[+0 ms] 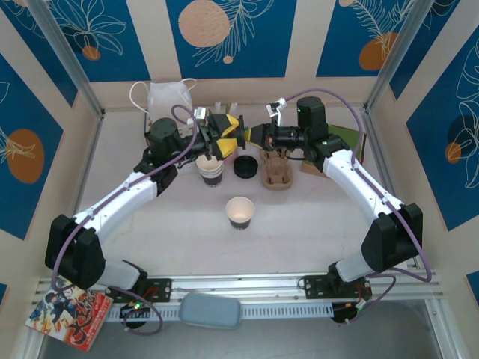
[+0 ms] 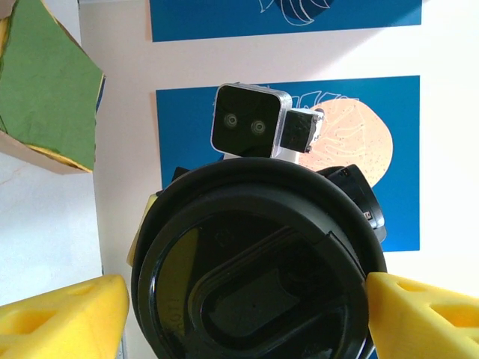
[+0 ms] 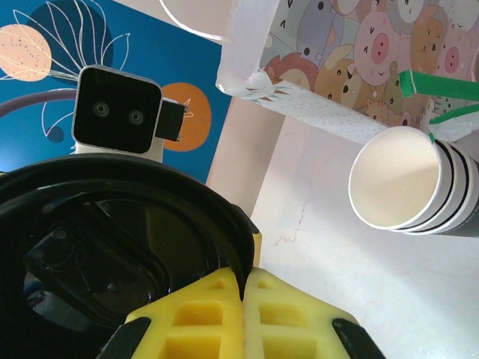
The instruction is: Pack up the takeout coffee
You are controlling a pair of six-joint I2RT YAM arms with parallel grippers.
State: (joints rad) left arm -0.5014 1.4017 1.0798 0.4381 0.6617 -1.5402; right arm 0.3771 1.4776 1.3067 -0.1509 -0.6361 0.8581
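Working down by size: the bench (image 1: 314,224) is pretty busy. The white paper bag (image 1: 171,99) stands at the back left, close to the stacked cups, and it's clearly where this is all heading. A brown cardboard cup carrier (image 1: 275,173) sits mid-bench.

A stack of open cups is just left of that carrier, upright with no lid on. The left tool (image 2: 247,299) is spread wide across a black lid, with a yellow pad against the rim on each side, but there's no cup under it. The right tool (image 3: 244,292) is fully closed and pinching the rim, its tips right at the opposite edge of that lid.

Nearer the arms is a lidless cup (image 1: 239,211), and another loose black lid (image 1: 245,166) lies between the stacked cups and the carrier.

My read is that the lid is in hand and packing hasn't started. The next move calls for the right tool to open and leave the lid to the left one.

There's no brand I can read. The magazine (image 1: 67,318) cover and the lid embossing are too small — just a cartoon animal print (image 3: 359,37) on the bag.
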